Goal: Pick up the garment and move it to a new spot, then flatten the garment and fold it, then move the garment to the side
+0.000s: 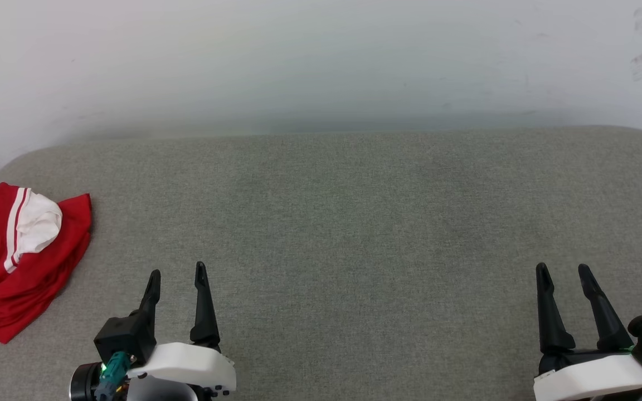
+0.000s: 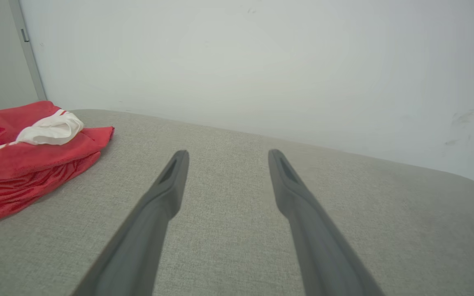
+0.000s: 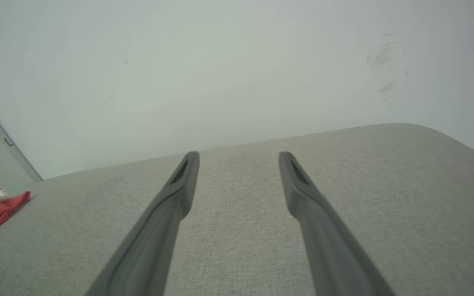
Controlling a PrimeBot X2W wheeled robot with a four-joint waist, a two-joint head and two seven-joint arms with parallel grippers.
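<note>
Spread wide and holding nothing, the left fingers and the right fingers point forward over the grey table, well apart from each other. The garment, red with a white sleeve on top, lies crumpled to the left of the left fingers, near them but not touching, and far from the right fingers.

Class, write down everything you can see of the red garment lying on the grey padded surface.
The garment is a red shirt of thin, slightly shiny fabric, loosely bundled in soft folds, not spread flat. A white sleeve with red-and-white striped trim lies bunched on top. It rests at the left end of the grey padded surface, near its rounded corner. Only the surface touches it; the open left claw stands apart to its right.
</note>
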